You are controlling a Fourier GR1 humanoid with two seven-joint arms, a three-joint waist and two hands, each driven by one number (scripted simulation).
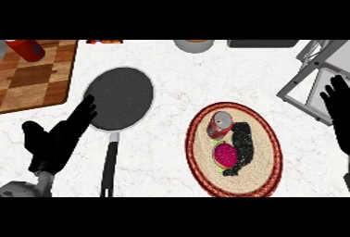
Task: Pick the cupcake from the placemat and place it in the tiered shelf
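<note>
Your cupcake (225,156), pink-topped with a green rim, lay on the oval woven placemat (266,152), in its lower middle. Just above it on the same mat stood a red can (221,125), and a black lumpy object (242,144) ran down the cupcake's right side, touching or nearly touching it; you could not tell what that object was.

Neither hand held anything. Your right hand (338,111) stood at the right edge of the view with its fingers (332,95) straight and pointing up, well to the right of the cupcake and apart from the placemat's red border. Those fingers overlapped the lower corner of the grey-framed tiered shelf (308,71), which reached in from the upper right; you could not tell whether they touched it.

Your left hand (58,136) was at the lower left, its fingers (85,111) extended and relaxed, spread toward the upper right. Their tips lay over the left rim of a dark frying pan (123,97) whose handle pointed down toward the lower edge of the view. The cupcake was well to the right of these fingers, beyond the pan.

Above the left fingers sat a chequered wooden board (31,78) with a red bottle (26,48) on its top corner. A grey bowl (195,46) showed at the top edge of the white marbled desk (171,152).
</note>
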